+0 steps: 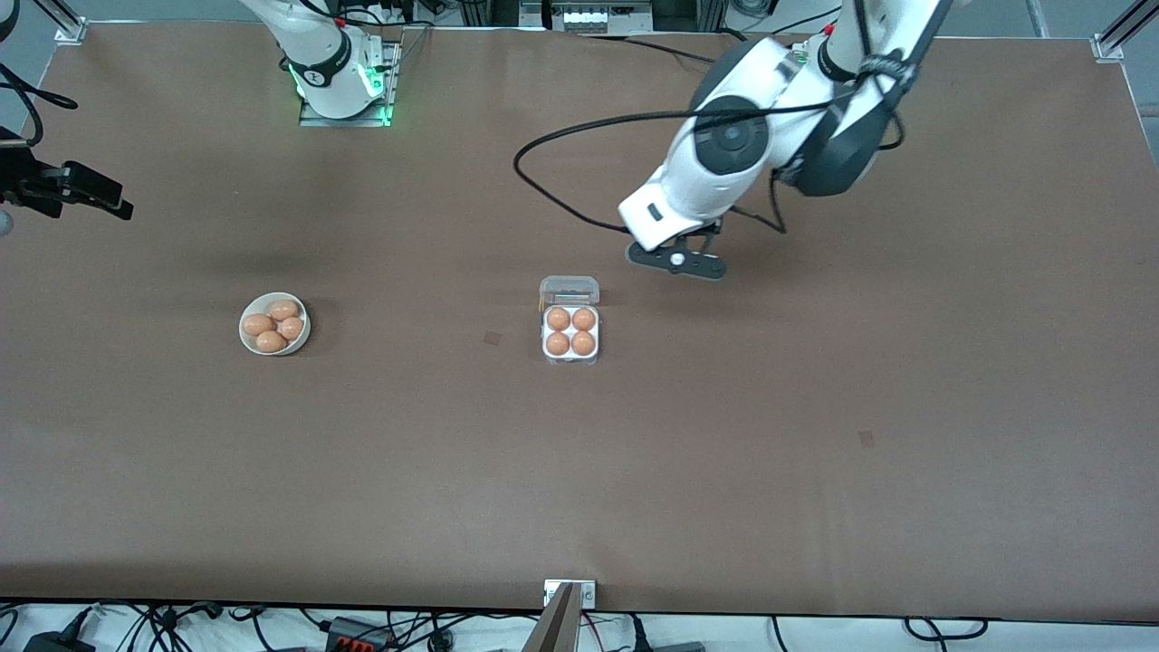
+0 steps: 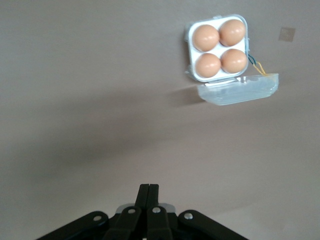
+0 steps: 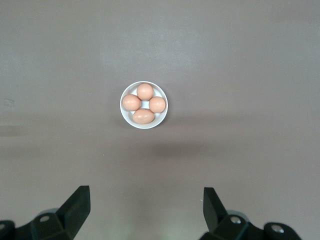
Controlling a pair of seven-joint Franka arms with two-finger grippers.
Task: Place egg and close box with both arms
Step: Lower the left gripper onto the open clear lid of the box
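The jaws of the left gripper (image 2: 148, 192) are pressed together on nothing, hanging over bare counter (image 1: 815, 407) just beside the box (image 1: 570, 342), toward the left arm's end. The right gripper (image 3: 145, 205) has its jaws spread wide and empty, waiting high above the bowl (image 3: 125, 114) at the right arm's end. The box sits mid-counter, square, with four eggs (image 1: 559, 319) filling its cells; its clear lid (image 1: 569, 290) stands open on the hinge at the edge farther from the front camera. The white bowl, well apart from the box, holds four more eggs (image 1: 259, 324). Nothing lies between box and either gripper
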